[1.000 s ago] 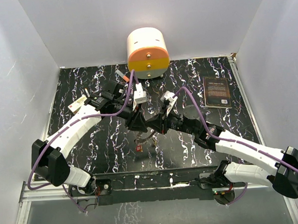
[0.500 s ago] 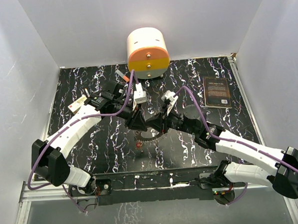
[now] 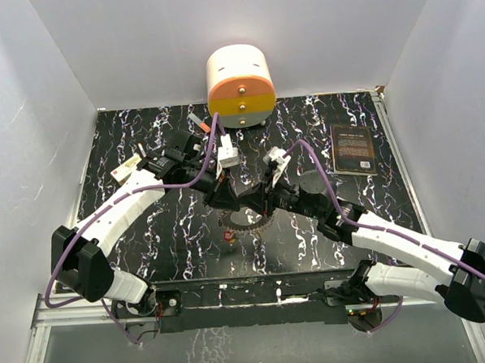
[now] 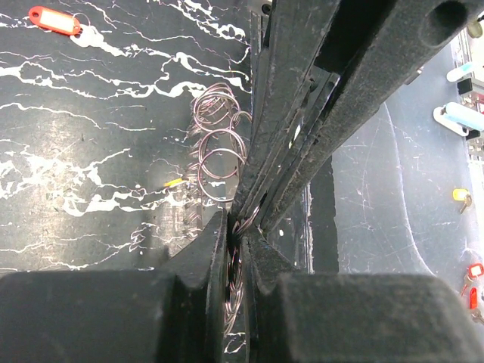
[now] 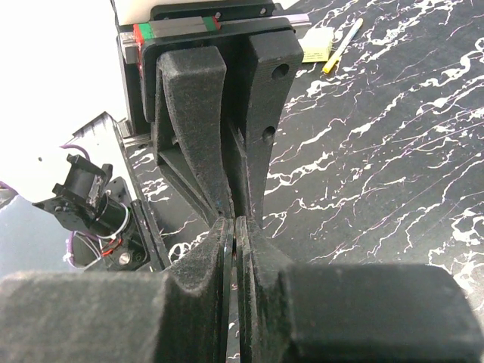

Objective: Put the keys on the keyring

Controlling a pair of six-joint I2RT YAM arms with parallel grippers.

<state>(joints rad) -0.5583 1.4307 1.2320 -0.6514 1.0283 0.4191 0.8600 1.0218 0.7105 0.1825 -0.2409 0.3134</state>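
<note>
Keyring (image 3: pixel 243 224) now swung out under the pinch, L gripper (image 4: pixel 236 227) & R gripper (image 5: pixel 233 223) both clamped on it; red key (image 3: pixel 227 238) hanging on keyring, threaded

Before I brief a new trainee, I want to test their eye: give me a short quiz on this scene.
1. True or false: the left claw and right claw both grip the keyring.
2. What lies at the table's right side? A) a dark book B) a cup C) scissors
3. Fill in: the round drawer unit stands at the table's ____ edge.
Key: 1 true; 2 A; 3 far.
</note>
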